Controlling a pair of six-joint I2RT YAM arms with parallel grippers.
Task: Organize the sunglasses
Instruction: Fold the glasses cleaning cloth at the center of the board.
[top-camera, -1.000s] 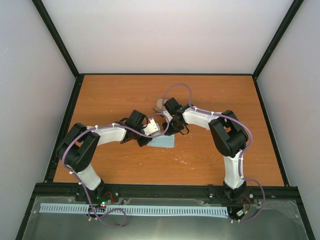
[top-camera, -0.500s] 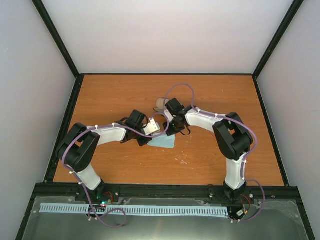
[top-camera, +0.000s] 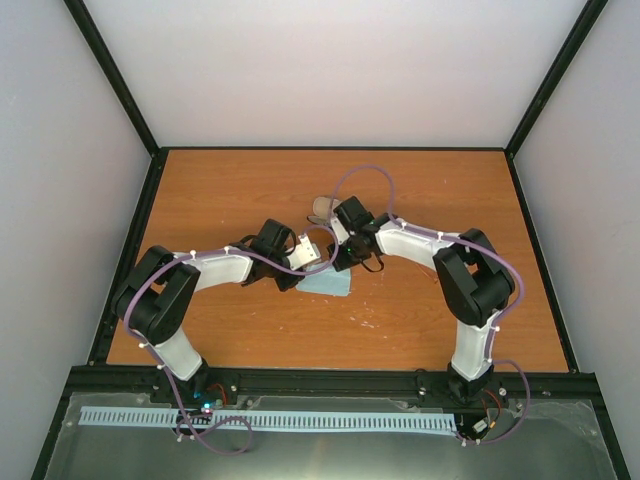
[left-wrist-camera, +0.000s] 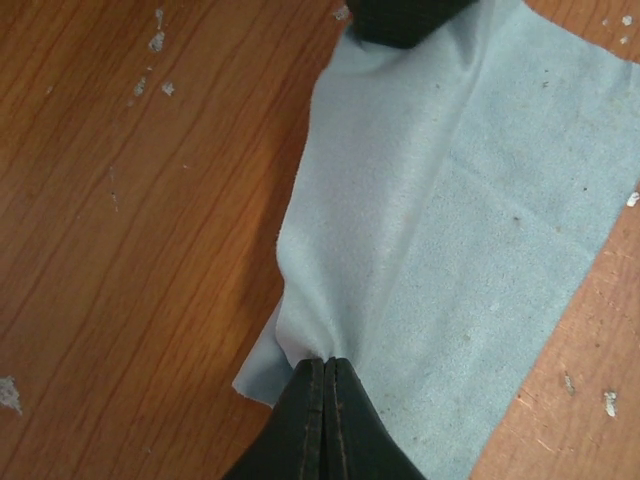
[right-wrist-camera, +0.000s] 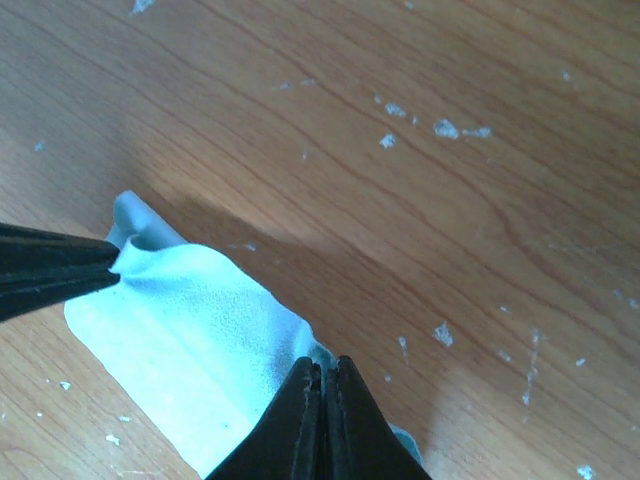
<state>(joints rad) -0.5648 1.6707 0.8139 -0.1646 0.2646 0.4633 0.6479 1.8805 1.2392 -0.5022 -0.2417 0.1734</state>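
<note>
The pale blue cloth (top-camera: 328, 283) lies on the wooden table (top-camera: 250, 190) between my two grippers. My left gripper (left-wrist-camera: 326, 360) is shut on one edge of the cloth (left-wrist-camera: 470, 200), which puckers at the pinch. My right gripper (right-wrist-camera: 322, 365) is shut on another edge of the cloth (right-wrist-camera: 190, 330). In the top view the left gripper (top-camera: 299, 278) and right gripper (top-camera: 340, 264) stand close together over the cloth. The left fingers (right-wrist-camera: 50, 270) show in the right wrist view. I cannot make out the sunglasses. A small brownish-grey thing (top-camera: 320, 206) shows behind the right wrist; I cannot tell what it is.
The table has black rails along its edges (top-camera: 130, 250) and pale walls around it. White flecks (right-wrist-camera: 440, 128) dot the wood. The right arm's purple cable (top-camera: 360, 172) loops over the far middle of the table.
The right arm's elbow has shifted a little to the right and nearer. The left gripper stays shut on the cloth in about the same place; the right gripper has just closed on it and risen a little.
</note>
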